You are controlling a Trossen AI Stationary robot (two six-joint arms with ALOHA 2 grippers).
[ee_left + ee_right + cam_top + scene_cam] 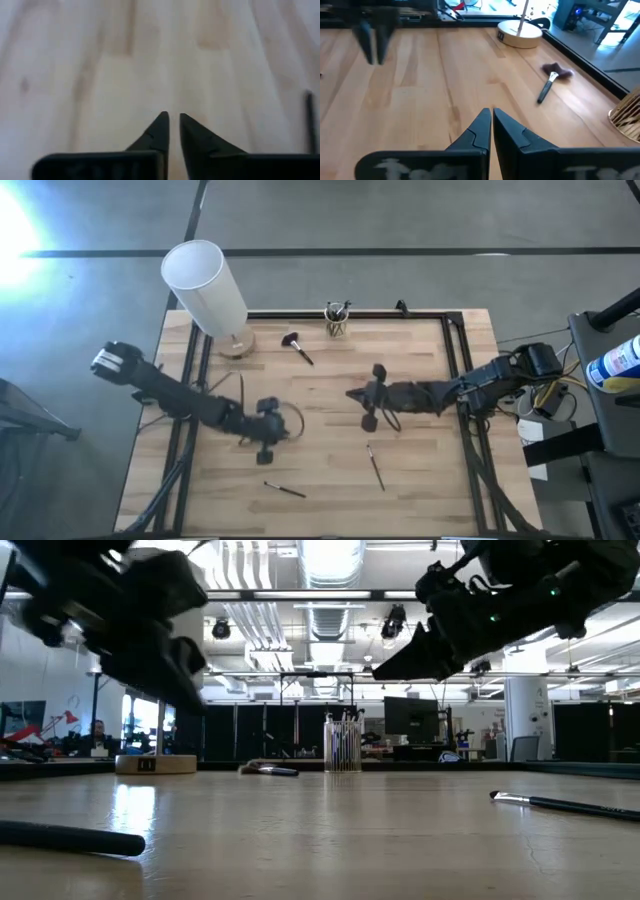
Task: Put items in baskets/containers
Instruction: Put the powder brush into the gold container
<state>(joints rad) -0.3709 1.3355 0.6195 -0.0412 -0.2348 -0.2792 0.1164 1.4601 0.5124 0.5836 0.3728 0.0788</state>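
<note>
Wooden table (420,480), brush (375,466) near closed right end effector (352,393) — untouched

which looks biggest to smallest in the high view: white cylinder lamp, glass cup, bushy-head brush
1. white cylinder lamp, by far the largest
2. bushy-head brush
3. glass cup, close to the brush in span, so that order is unsure

Two dark jointed arms trailing looped black cables; each pincer, left pincer (171,127) and right pincer (491,121), has two black, pointed, wedge-shaped fingers.
</note>
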